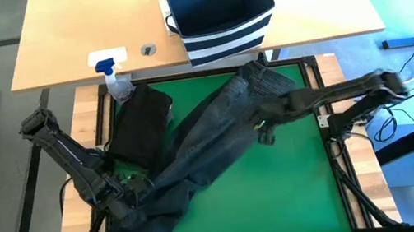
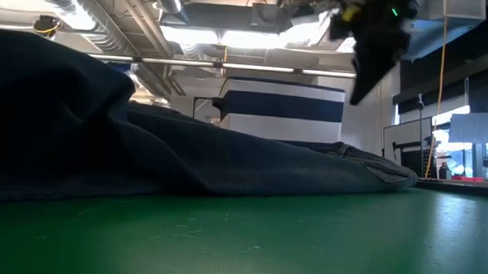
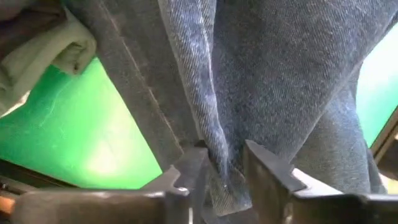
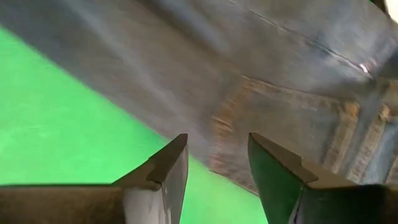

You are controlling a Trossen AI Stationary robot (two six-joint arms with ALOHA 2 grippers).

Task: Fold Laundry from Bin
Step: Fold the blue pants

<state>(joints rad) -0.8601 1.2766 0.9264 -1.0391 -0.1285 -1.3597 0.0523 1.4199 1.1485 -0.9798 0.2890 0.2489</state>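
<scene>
On the green mat [image 1: 284,179] of the near counter, a pair of dark blue denim jeans [image 1: 197,155] is spread diagonally, from the waistband at the far right, just in front of the bin [image 1: 220,14], down to the leg ends at the near left. A black garment [image 1: 140,125] is lying folded at the far left of the mat, beside a spray bottle [image 1: 113,77]. The navy striped bin is seen on the far wooden counter [image 1: 60,31], apparently emptied.

The left gripper [image 3: 224,177] is placed at the near-left leg end, and a fold of denim hem is caught between its jaws, which are only partly spread, so a loose pinch is judged likely. The right gripper [image 4: 217,171] is held above the waistband area, its jaws spread and nothing between them.

The denim is judged to be heavy for cloth, fairly stiff along seams and waistband, yet limp enough to sag when lifted. It is not fragile and not slippery. Hold is best taken at the stitched hem and at the thick waistband, where the layers are bound together and a pinch is least likely to be pulled free.
</scene>
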